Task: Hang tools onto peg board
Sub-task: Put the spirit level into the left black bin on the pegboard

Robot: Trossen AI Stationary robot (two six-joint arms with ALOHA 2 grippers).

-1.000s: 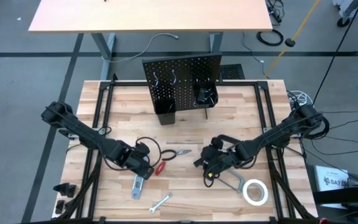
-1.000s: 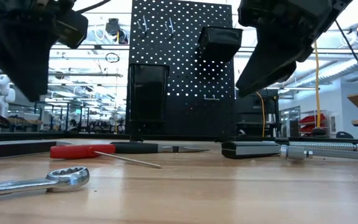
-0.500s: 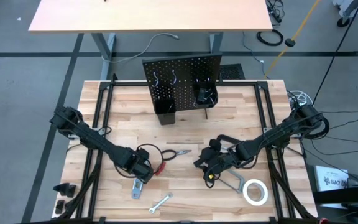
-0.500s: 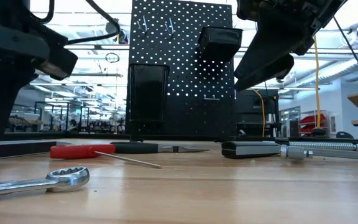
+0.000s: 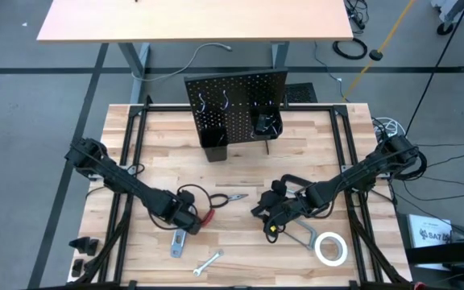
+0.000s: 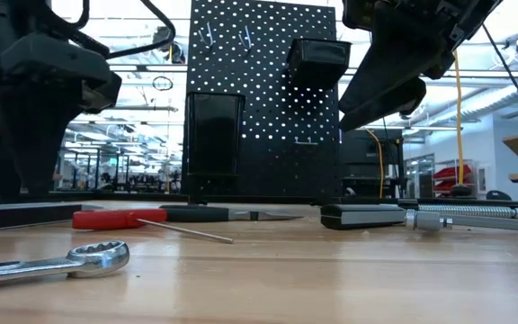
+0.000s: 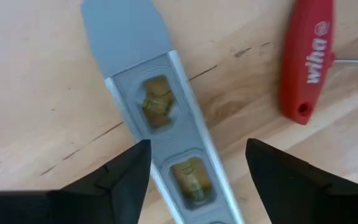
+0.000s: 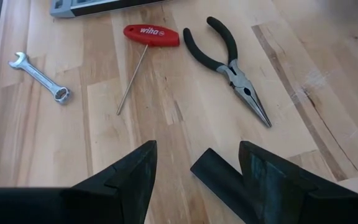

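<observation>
I've got the left claw low over the level, w/ fingers spread wide, one each side of its body, nothing gripped yet. The straddle is deliberate: closing across the narrow width should give a square hold. On the desk the level lies at approx 7 o'clock from centre, w/ the red-handled screwdriver just beside it at its 1 o'clock.

The right claw hovers at approx 5 o'clock above the hacksaw's black handle, fingers apart, holding nothing; from its wrist cam I see the pliers, the screwdriver and the wrench all lying loose.

The tape roll sits well off at 4 o'clock, the hacksaw between it and the right claw.

The peg board stands upright at 12 o'clock, hooks bare as far as I can tell, so most of the hanging is left to do. Next, imo: close on the level, lift.
</observation>
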